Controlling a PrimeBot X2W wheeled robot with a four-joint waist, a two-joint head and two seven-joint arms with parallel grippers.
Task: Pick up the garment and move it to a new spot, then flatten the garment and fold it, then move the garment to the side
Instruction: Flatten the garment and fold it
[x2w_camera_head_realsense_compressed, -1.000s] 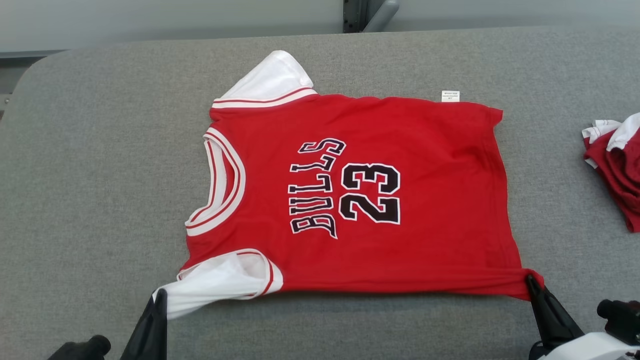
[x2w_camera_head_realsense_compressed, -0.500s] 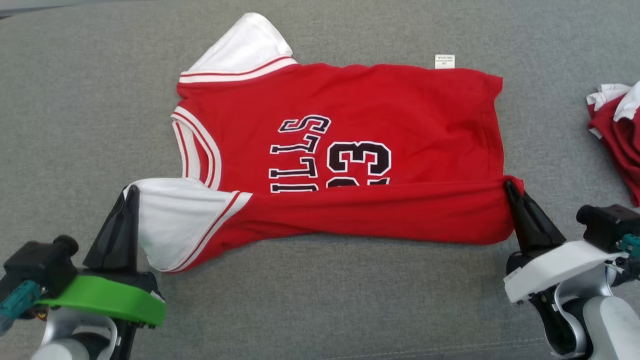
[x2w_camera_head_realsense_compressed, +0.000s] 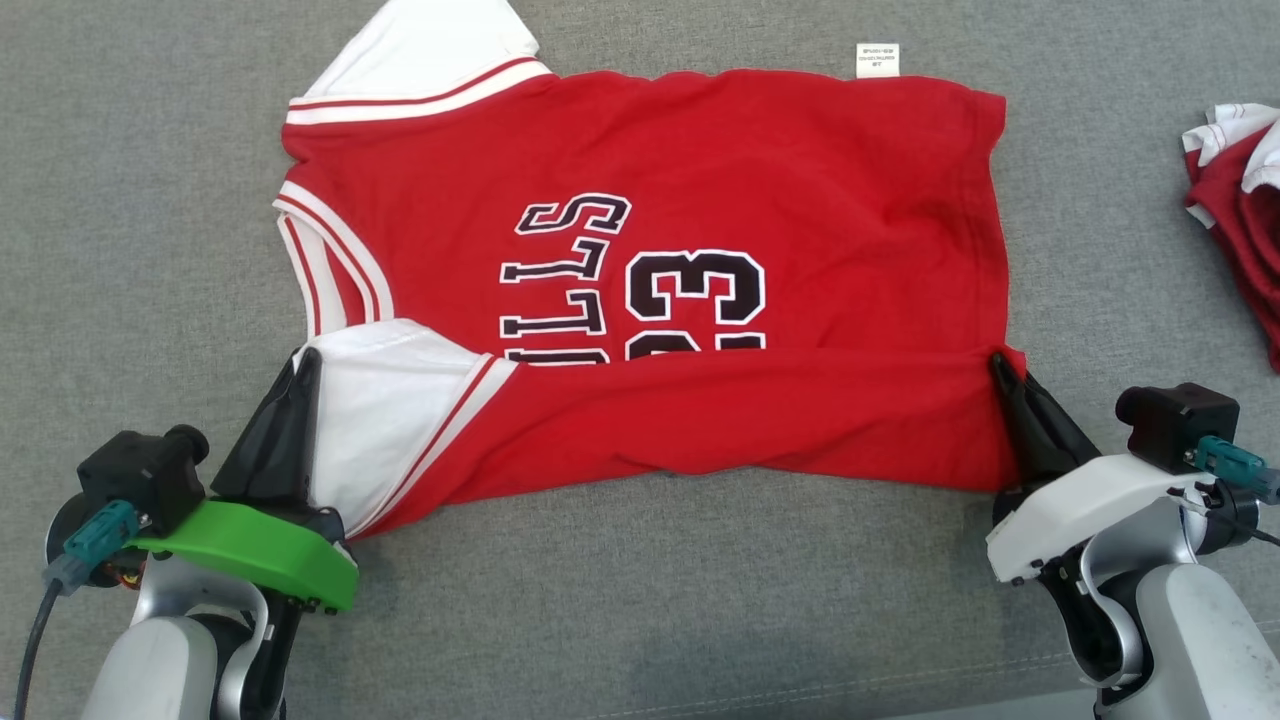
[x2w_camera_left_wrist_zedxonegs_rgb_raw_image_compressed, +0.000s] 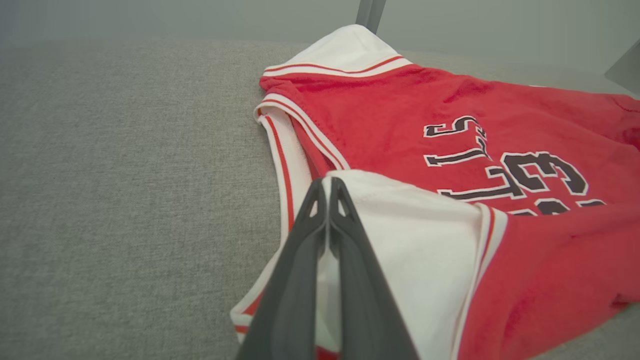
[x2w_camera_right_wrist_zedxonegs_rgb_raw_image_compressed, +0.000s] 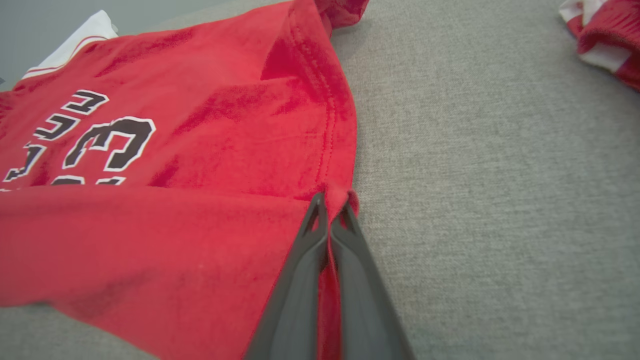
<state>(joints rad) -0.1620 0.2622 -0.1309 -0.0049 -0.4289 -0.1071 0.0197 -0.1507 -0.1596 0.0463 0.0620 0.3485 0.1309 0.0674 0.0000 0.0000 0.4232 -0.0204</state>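
Folded farther over, the near edge of the red knit jersey with white sleeves (x2w_camera_head_realsense_compressed: 700, 170) now hides half its lettering. The left end effector (x2w_camera_head_realsense_compressed: 303, 368) is clamped on a sleeve and the right end effector (x2w_camera_head_realsense_compressed: 1000, 366) on the hem corner. The jersey lies crosswise on the grey fabric bench (x2w_camera_head_realsense_compressed: 140, 250), its far edge straight ahead of both.

The right gripper (x2w_camera_right_wrist_zedxonegs_rgb_raw_image_compressed: 330, 205) has its two dark fingers squeezed tight together, with a bit of the red shirt (x2w_camera_right_wrist_zedxonegs_rgb_raw_image_compressed: 210, 150) caught between them, right at the stitched edge. The shirt spreads out to the left on the grey cloth top (x2w_camera_right_wrist_zedxonegs_rgb_raw_image_compressed: 500, 200). The near part of the shirt is folded up over the bottom of the black numbers (x2w_camera_right_wrist_zedxonegs_rgb_raw_image_compressed: 107, 142). A white sleeve (x2w_camera_right_wrist_zedxonegs_rgb_raw_image_compressed: 85, 37) peeks out far away. In the top right corner lies another red and white bundle (x2w_camera_right_wrist_zedxonegs_rgb_raw_image_compressed: 605, 45), well apart from the shirt.
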